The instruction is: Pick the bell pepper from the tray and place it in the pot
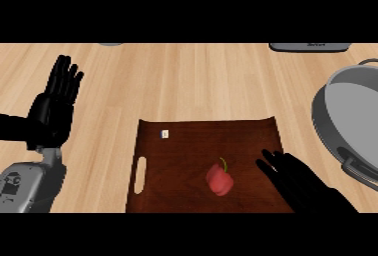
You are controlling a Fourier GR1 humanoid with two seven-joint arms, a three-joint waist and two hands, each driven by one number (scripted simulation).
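Nothing done yet: bell pepper (pixel 220 180) is lying on the tray (pixel 184 150), untouched. Right hand (pixel 299 182) is hovering just beside it, fingers spread, holding nothing. Left hand (pixel 55 102) is resting open at the left. Grasp, lift and drop into pot (pixel 347 120) all pending.
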